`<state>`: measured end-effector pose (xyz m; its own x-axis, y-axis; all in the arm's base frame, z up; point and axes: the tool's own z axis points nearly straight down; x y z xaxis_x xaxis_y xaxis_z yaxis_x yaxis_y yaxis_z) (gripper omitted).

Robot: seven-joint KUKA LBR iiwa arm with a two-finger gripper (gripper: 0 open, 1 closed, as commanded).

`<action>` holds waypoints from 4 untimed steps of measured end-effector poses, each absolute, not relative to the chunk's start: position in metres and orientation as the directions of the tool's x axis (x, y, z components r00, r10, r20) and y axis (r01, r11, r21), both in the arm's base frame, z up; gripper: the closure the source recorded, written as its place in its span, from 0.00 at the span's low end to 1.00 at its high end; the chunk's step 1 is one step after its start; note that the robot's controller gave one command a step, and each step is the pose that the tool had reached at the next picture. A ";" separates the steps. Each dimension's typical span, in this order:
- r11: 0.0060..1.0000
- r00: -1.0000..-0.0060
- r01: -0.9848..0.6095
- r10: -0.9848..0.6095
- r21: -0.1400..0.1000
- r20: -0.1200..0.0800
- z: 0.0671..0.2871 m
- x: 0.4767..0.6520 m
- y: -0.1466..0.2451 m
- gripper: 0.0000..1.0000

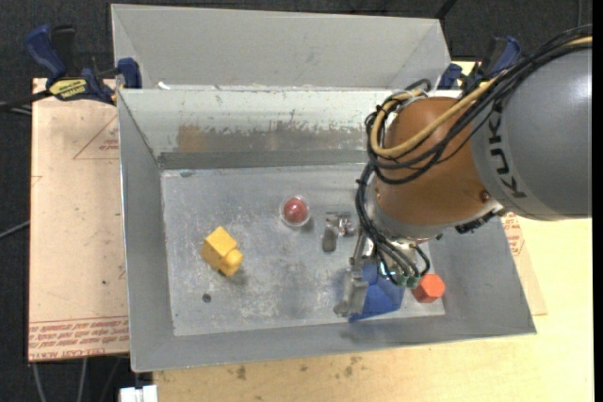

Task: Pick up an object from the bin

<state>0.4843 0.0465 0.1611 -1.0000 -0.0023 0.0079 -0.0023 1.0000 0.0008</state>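
Orange-covered wrist (424,169) is seen uppermost, over the bin's (273,297) lower-right area. Below it, the gripper (356,295) is lowered beside a blue piece (382,302) on the floor — whether it is spread or pressed together cannot be told. An orange cube (430,287) lies just beside the blue piece; a yellow block (222,251) lies well apart.

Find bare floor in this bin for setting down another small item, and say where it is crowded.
Bare floor runs along the bin's back wall, behind the yellow block and red ball. Another free patch lies in front, between yellow block and gripper. The front right corner is crowded: gripper, blue piece and orange cube sit close together.
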 end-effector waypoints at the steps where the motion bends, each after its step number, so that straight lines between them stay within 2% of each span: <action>1: 0.934 -0.934 -0.357 -0.357 -0.002 -0.010 0.071 0.495 -0.017 0.00; 2: 0.862 -0.862 -0.506 -0.506 0.000 -0.004 0.100 0.483 -0.008 0.00; 3: 0.863 -0.863 -0.505 -0.505 0.000 -0.002 0.106 0.487 -0.014 0.00; 4: 0.760 -0.760 -0.650 -0.650 -0.008 -0.013 0.072 0.490 -0.014 0.00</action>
<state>0.4900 -0.0138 0.0719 -0.7602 -0.6496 -0.0135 -0.6496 0.7603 -0.0078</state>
